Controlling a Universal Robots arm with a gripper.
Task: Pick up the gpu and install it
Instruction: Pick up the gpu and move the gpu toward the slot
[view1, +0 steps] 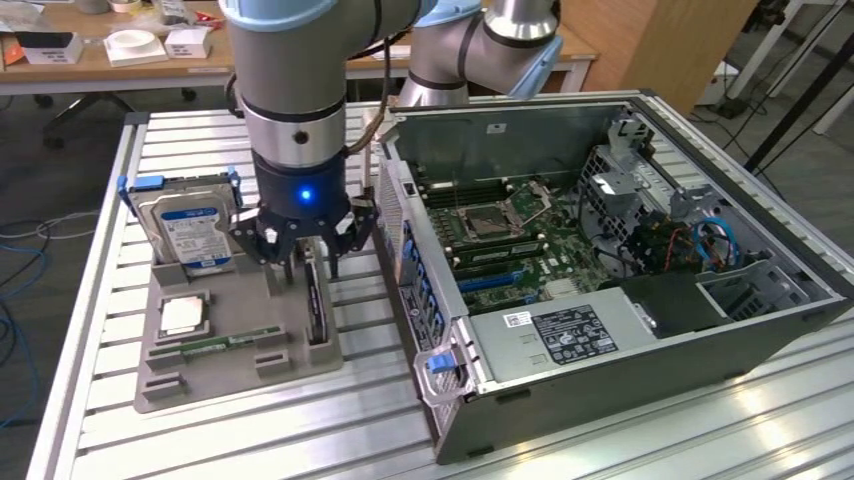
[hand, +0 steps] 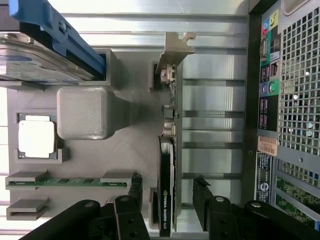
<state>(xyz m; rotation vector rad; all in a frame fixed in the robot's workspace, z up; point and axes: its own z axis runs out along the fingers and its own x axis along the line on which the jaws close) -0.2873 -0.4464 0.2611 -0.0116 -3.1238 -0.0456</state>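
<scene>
While the arm is hanging over the grey tray (view1: 247, 310) at the exterior view's left, the tool (view1: 307, 268) is standing wide open and gripping nothing. Its two fingers (hand: 134, 192) are straddling the gpu (view1: 316, 305), one on each side, with a gap showing between each finger and the card. The gpu is standing on edge in a slot along the tray's side nearest the case (view1: 747, 330). A hard drive (view1: 187, 230) is sitting upright at the tray's upper end, in a slot.
</scene>
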